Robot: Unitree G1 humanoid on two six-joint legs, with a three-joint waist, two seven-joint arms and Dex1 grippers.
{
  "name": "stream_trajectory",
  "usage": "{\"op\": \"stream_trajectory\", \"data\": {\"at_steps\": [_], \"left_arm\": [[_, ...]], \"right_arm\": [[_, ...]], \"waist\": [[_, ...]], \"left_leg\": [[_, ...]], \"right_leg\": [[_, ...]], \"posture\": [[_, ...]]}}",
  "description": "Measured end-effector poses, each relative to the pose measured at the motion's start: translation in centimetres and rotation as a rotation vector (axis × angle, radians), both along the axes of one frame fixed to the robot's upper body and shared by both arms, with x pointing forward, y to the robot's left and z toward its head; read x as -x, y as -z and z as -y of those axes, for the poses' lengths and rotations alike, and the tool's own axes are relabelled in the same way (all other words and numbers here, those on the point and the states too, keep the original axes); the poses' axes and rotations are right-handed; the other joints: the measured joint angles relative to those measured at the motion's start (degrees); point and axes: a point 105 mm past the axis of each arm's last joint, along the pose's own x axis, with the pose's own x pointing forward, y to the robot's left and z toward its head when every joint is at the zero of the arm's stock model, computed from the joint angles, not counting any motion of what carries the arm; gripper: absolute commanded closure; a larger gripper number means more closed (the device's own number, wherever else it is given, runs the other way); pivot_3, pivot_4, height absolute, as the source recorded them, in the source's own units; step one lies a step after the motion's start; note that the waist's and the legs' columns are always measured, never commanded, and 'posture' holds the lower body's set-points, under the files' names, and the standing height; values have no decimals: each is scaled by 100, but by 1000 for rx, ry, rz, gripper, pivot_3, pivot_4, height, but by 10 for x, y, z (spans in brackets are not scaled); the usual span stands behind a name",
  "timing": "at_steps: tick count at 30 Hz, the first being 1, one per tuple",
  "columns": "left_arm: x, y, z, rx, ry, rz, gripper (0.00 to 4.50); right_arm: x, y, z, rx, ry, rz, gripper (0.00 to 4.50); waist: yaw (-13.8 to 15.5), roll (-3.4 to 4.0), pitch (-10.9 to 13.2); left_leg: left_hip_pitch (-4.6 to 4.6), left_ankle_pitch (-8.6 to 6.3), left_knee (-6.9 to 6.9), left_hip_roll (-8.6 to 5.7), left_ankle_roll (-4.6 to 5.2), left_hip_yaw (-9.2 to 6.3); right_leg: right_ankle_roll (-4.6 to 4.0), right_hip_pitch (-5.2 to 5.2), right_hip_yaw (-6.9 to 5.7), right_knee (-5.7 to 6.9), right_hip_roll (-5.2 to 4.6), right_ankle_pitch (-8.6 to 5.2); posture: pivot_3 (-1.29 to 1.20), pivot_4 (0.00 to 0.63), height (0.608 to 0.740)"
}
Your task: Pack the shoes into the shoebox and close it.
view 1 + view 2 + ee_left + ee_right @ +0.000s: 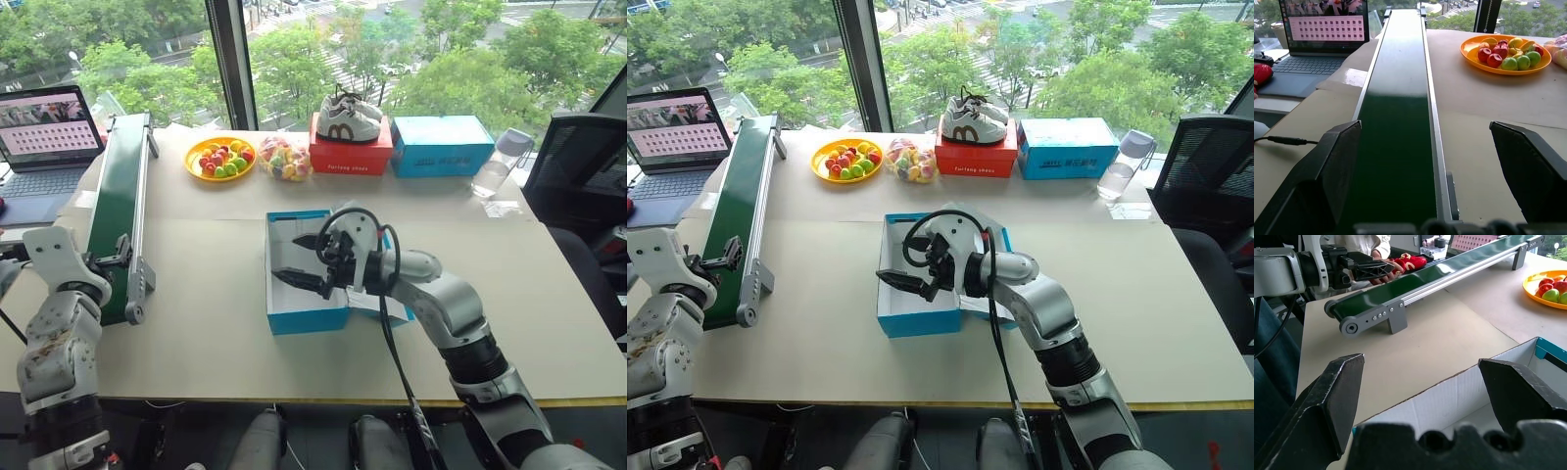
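The shoebox (306, 318) in the middle of the table is bright blue outside and plain white inside. The table (196, 333) is pale beige. On the left, the conveyor belt (122, 206) is dark green between silver-grey rails. At the far edge sit an orange-yellow plate (220, 158) of red, green and yellow fruit, a red box (350, 155) with white lettering, white-and-grey sneakers (348, 118) with a brown mark on top of it, and a blue box (442, 147) with printed text. A red shoe (1408, 262) with pale marks lies beyond the belt's near end.
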Motion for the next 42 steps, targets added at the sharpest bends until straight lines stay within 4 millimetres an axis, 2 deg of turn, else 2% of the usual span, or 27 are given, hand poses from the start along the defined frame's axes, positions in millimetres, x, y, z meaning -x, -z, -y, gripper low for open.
{"op": "stream_trajectory", "data": {"at_steps": [34, 42], "left_arm": [[-3, -1, 1, 4, 2, -1, 0], [-8, 7, -2, 112, -39, -97, 0]], "right_arm": [[-6, 5, 2, 13, 38, -12, 48], [-9, 7, 4, 24, 59, -10, 48]], "waist": [[-1, 0, 0], [-6, -3, 0]], "left_leg": [[0, 1, 0, 0, 1, 1], [0, 17, 1, 0, 25, 1]], "right_leg": [[-1, 0, 0, 0, 0, 1], [1, 0, 0, 3, 3, 1]], "posture": [[0, 150, 736], [0, 150, 736]]}}
